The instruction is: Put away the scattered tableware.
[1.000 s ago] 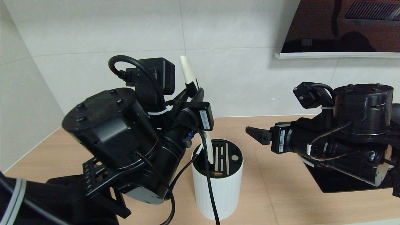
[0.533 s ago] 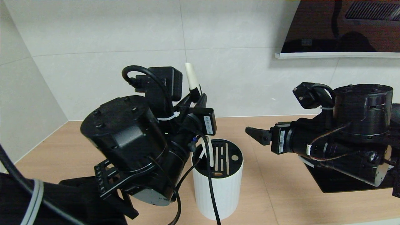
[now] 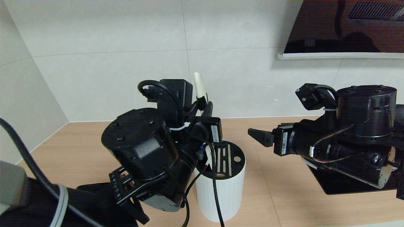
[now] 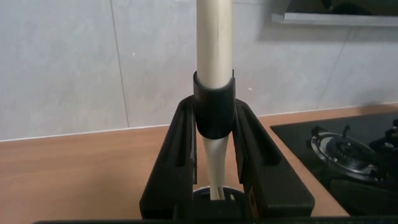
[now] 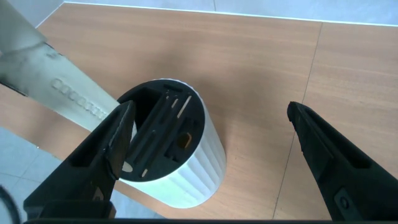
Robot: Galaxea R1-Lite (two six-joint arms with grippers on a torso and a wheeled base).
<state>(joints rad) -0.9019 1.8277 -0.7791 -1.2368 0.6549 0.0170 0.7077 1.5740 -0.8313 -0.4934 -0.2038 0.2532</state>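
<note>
Left claw (image 3: 205, 107): clamped on the knife at the black collar where handle meets blade. In the left wrist view the two fingers (image 4: 180, 143) press the collar from both sides.
Knife (image 3: 198, 83): held near upright. The cream handle (image 4: 215, 37) points to 12 o'clock and the pale blade (image 5: 56, 87) runs down toward 6, leaning slightly to 5 in the head view.
Holder (image 3: 221, 189): white ribbed cylinder with a black slotted top, standing on the desk (image 3: 79, 138) at 6 o'clock from the left claw, directly under it.
Key relation: the blade's long axis lines up almost with the holder's own axis. The tip meets the top on its 9 o'clock side, at or just inside an opening. The arm hides how deep it sits.
Step, as I judge it: knife part-way into the holder. What remains is a straight push toward 6, then letting go.
Risk: the lean could bind the blade on a slot edge and tip the holder.
Right claw (image 3: 260, 136): fingers wide apart, nothing in them. It hangs at 2 o'clock from the holder top, near but not touching, and its own view looks down on the holder (image 5: 186, 168).
Nearer arm: the left, already on the knife.
Hob (image 3: 331, 186): black, on the desk at 3 o'clock, apart from the holder.
</note>
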